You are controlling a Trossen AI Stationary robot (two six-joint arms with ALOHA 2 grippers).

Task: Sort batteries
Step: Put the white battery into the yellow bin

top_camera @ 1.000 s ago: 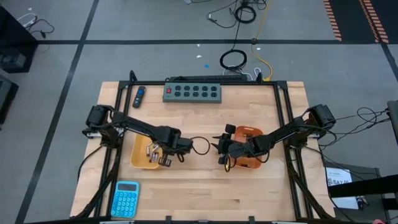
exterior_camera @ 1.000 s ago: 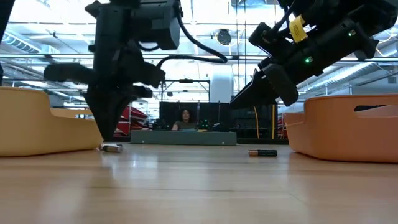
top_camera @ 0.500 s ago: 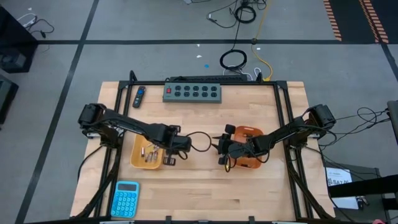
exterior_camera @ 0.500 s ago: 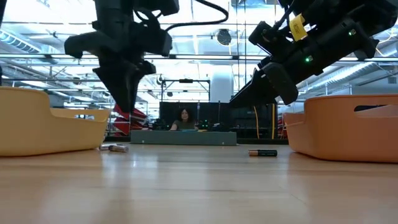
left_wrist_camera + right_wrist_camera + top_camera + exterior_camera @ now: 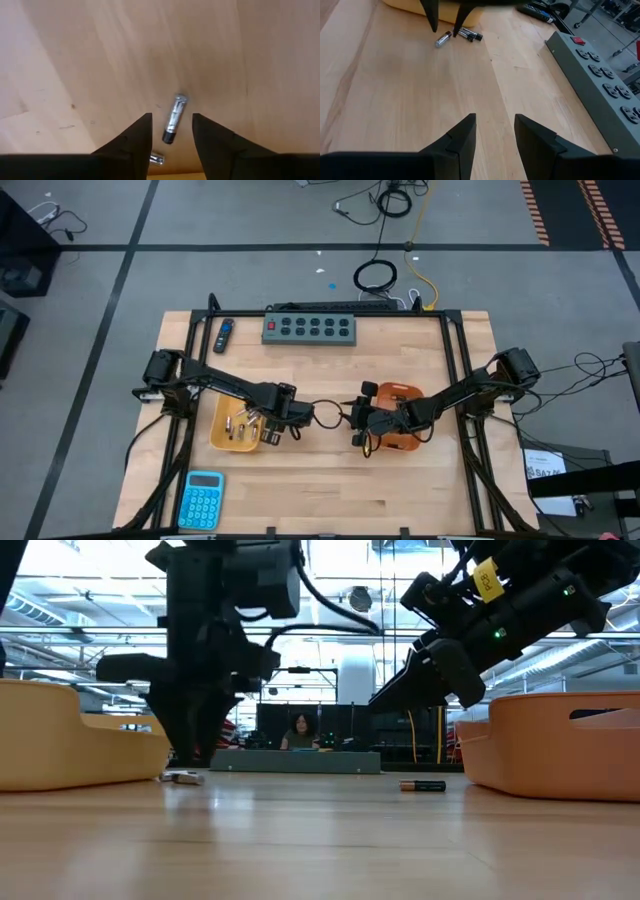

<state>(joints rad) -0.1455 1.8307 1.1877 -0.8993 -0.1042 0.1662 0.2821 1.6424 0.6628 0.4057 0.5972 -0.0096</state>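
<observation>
On the wood just right of the yellow tray lie three batteries: a silvery one with a dark end, and two more close by. My left gripper hangs open above the silvery one, a finger on either side, touching nothing. The right wrist view shows those fingers over the batteries. More batteries lie inside the yellow tray. Another battery lies on the table nearer the orange tray. My right gripper waits open beside the orange tray.
A grey power strip lies along the far edge, with a blue-and-black stick gadget to its left. A blue calculator sits at the near left. Bare wood lies between the two trays. A person sits far behind the table.
My left gripper has stayed over the batteries beside the yellow tray. Its fingers have opened. My right gripper has kept still.
</observation>
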